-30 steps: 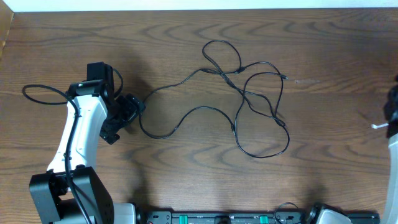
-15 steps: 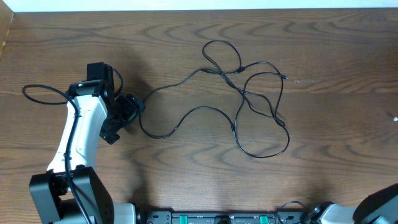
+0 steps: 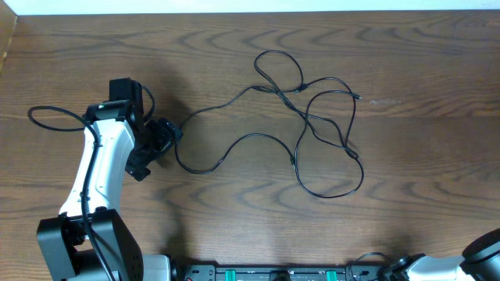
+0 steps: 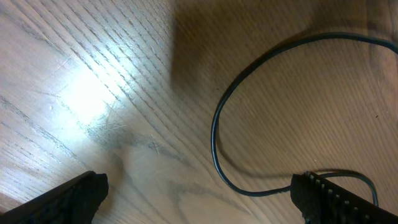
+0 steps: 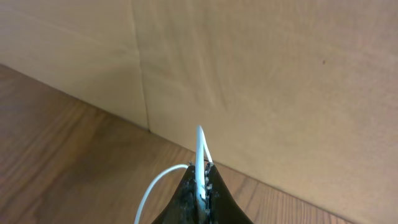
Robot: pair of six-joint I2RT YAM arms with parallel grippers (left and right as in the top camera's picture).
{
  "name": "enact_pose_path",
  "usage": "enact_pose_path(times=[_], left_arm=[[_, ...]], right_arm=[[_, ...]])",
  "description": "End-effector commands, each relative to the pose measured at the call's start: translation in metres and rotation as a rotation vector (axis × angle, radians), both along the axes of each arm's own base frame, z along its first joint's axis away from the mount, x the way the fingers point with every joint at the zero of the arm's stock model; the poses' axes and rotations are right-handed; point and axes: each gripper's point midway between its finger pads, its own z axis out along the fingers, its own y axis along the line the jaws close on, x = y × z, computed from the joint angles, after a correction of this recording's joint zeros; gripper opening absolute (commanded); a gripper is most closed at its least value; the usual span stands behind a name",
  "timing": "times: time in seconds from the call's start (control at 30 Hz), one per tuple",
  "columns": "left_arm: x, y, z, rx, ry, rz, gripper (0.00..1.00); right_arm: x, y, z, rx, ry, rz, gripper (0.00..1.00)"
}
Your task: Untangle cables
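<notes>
Thin black cables (image 3: 312,117) lie in tangled loops on the middle of the wooden table (image 3: 234,226). One strand runs left and ends in a curve beside my left gripper (image 3: 162,150). That gripper (image 4: 205,199) is open well above the table, and the black strand (image 4: 214,134) bends between its fingers, close to the right finger (image 4: 329,199). My right gripper (image 5: 200,177) is shut on a thin white cable (image 5: 200,149), which sticks up past the fingertips and loops away to the left. Overhead, only a bit of the right arm (image 3: 484,257) shows, at the bottom right corner.
The left arm's own thicker black lead (image 3: 47,117) loops out at the far left. A black rail with green clips (image 3: 273,273) runs along the table's front edge. A tan panel wall (image 5: 249,62) stands right in front of the right wrist camera.
The right arm, seen at the right edge with a white cable end a second ago, has left that spot; only its base corner shows now. The left arm and black cables have not moved.
</notes>
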Motion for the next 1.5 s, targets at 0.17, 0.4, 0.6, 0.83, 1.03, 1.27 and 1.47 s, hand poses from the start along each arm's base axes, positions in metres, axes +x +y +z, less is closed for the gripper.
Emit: enact_pose_path(times=[0.17,0.4,0.6,0.83,1.03,1.27,1.47], left_arm=[[0.0,0.004,0.0,0.02,0.004,0.011,0.99],[0.0,0.004,0.0,0.02,0.003,0.011,0.99],[0.0,0.004,0.0,0.02,0.004,0.011,0.99],[0.0,0.004,0.0,0.02,0.004,0.011,0.99],[0.0,0.004,0.0,0.02,0.003,0.011,0.99],[0.0,0.004,0.0,0.02,0.003,0.011,0.99],[0.0,0.004,0.0,0.02,0.003,0.011,0.99]], right_arm=[[0.0,-0.007,-0.036,0.097,0.013,0.057,0.08],[0.0,0.012,-0.059,0.208,0.06,0.118,0.79],[0.006,0.028,-0.072,0.301,0.029,0.158,0.98],[0.058,0.09,-0.075,0.509,-0.156,0.502,0.99],[0.095,0.158,-0.076,0.719,-0.247,0.665,0.99],[0.134,0.249,-0.086,0.889,-0.18,0.77,0.99],[0.157,0.348,-0.093,0.964,-0.039,0.96,0.99]])
